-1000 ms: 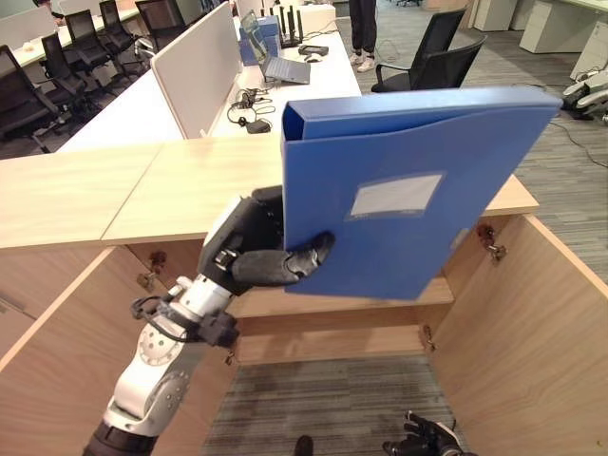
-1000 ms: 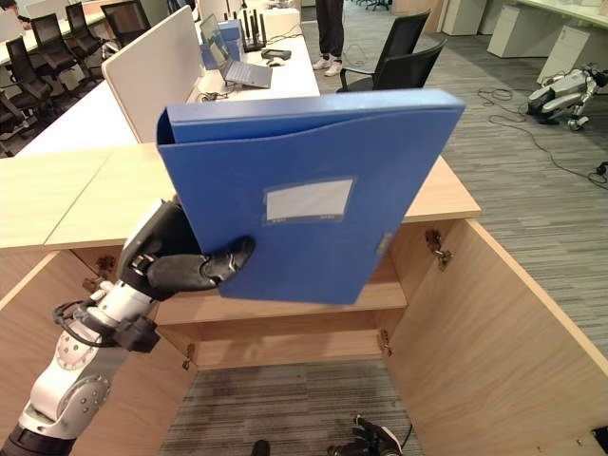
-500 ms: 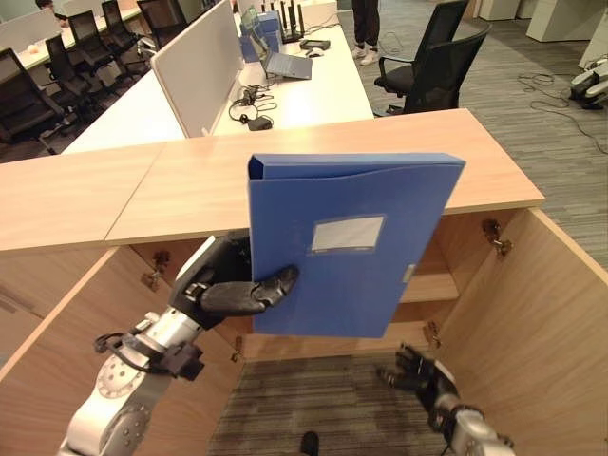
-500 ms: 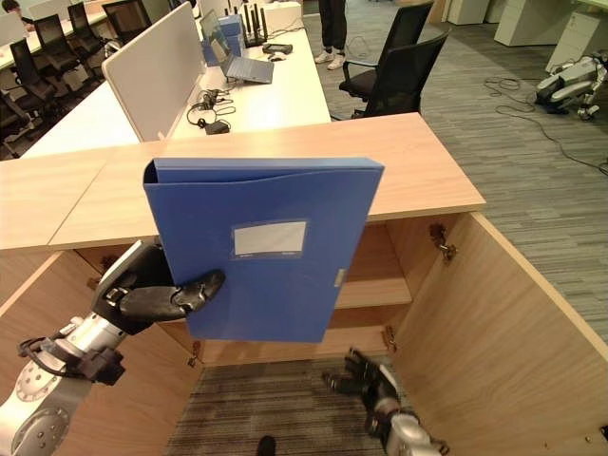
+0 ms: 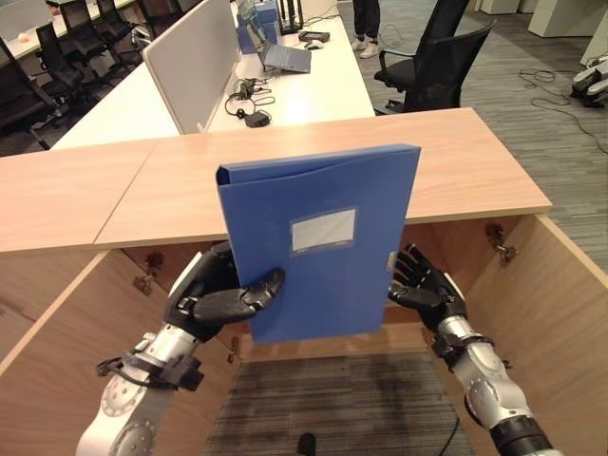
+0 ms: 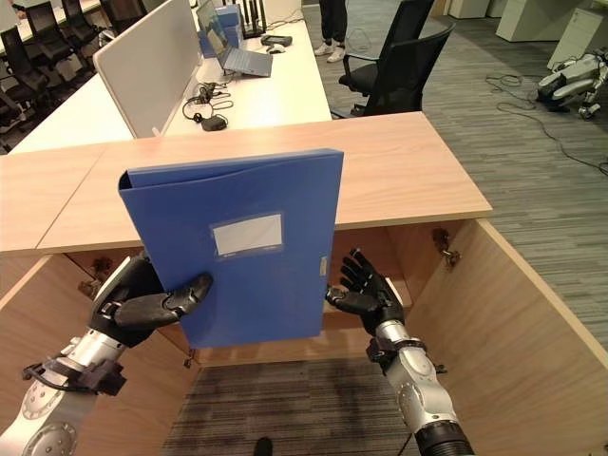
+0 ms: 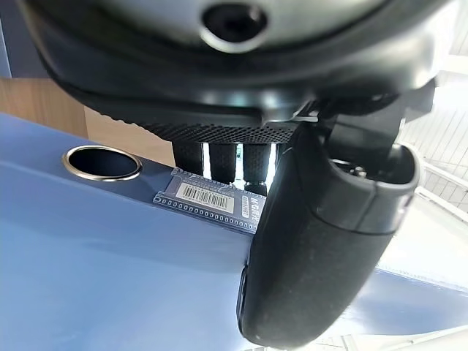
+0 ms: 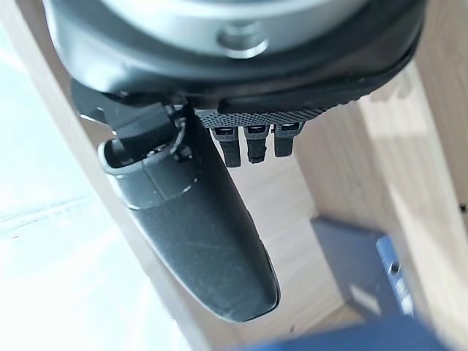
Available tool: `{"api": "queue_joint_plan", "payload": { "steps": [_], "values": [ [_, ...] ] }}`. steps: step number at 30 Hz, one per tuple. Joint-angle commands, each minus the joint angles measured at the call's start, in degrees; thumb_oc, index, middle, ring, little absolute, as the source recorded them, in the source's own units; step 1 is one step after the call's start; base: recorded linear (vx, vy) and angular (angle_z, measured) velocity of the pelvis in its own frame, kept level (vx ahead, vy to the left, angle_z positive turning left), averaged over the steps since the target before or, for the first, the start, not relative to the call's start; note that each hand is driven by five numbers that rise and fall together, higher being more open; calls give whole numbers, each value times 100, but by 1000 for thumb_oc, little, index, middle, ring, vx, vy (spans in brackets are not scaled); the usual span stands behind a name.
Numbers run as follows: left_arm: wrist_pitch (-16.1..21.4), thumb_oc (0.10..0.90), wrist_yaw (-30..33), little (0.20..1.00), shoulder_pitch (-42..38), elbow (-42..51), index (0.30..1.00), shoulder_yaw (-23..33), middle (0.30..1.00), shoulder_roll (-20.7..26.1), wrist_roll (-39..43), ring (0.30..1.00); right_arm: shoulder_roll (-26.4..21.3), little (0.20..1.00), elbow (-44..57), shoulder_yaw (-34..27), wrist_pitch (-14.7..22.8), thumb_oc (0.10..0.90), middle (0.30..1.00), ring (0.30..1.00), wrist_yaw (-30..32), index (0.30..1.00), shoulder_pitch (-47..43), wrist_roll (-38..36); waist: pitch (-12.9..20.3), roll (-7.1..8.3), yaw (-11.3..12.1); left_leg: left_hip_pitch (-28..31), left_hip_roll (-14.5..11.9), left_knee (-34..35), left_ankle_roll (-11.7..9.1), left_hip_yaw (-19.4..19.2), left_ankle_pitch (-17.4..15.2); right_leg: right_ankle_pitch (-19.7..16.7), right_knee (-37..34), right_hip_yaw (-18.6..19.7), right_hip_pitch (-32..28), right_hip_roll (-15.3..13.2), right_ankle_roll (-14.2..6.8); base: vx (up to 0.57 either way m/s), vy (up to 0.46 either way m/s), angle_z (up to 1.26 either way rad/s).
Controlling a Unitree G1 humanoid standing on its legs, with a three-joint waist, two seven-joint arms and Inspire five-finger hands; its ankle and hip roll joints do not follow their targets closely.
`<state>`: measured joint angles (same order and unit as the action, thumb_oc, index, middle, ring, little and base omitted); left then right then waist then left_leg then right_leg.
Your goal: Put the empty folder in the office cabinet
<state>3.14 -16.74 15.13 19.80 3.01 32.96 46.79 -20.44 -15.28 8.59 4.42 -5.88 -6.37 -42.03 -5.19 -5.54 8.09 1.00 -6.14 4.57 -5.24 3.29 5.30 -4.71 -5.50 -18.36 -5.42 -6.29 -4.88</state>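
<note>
1. Blue folder [image 5: 318,242]: box-type file, held upright and slightly tilted in front of the open cabinet, a pale blank label [image 5: 323,230] on its front face. It hangs in the air, between the two hands, its upper part above the level of the wooden top.
2. Left hand [image 5: 214,296]: thumb curled across the folder's front near its lower corner, fingers wrapped behind its spine. The left wrist view shows the thumb [image 7: 314,248] pressed on the blue surface, beside a metal-rimmed finger hole [image 7: 102,162] and a barcode sticker [image 7: 212,199].
3. Right hand [image 6: 366,290]: fingers spread wide and straight, just beside the folder's opposite edge, close to its small clasp [image 5: 390,260]; contact cannot be told.
4. Office cabinet [image 6: 494,313]: light wood, both doors swung open, a shelf [image 6: 356,318] beyond the fingertips. The right wrist view shows another blue folder [image 8: 358,270] lying inside.
5. Wooden top [image 5: 475,161]: above the cabinet opening, behind the folder.
6. Background: white desks [image 5: 304,85] with a laptop [image 5: 285,59], black office chair [image 5: 432,62], a person's legs [image 6: 332,28].
</note>
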Motion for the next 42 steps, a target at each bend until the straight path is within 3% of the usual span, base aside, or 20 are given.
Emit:
{"api": "queue_joint_plan", "payload": {
  "steps": [1, 11, 32, 42],
  "values": [
    [505, 400, -95, 300, -698, 361, 300, 458, 300, 40, 180, 300, 162, 900, 979, 66, 343, 800, 900, 900, -399, 900, -672, -415, 89, 292, -14, 424, -1, 43, -13, 278, -759, 637, 50, -99, -406, -250, -359, 0, 0, 0],
    [480, 400, -236, 300, -693, 302, 300, 558, 300, 47, 57, 300, 74, 900, 1083, 125, 245, 800, 900, 900, -634, 900, -675, -399, 100, 324, -2, 421, -1, 43, -10, 307, -759, 639, 50, -117, -418, -252, -357, 0, 0, 0],
    [613, 400, -399, 300, -376, -131, 300, 1618, 300, 484, -264, 300, -1065, 900, 703, -1274, 257, 800, 900, 900, -548, 900, -641, -176, 129, 378, 68, 372, 27, 43, -6, 387, -773, 656, 50, -192, -432, -260, -392, 3, 1, 2],
    [607, 400, -431, 300, -557, -142, 300, 1601, 300, 476, -343, 300, -826, 900, 1302, -873, 27, 800, 900, 900, -1071, 900, -783, -832, 121, 395, 66, 365, 42, 43, -8, 388, -759, 659, 50, -176, -429, -258, -379, 0, 0, 0]
  ]
}}
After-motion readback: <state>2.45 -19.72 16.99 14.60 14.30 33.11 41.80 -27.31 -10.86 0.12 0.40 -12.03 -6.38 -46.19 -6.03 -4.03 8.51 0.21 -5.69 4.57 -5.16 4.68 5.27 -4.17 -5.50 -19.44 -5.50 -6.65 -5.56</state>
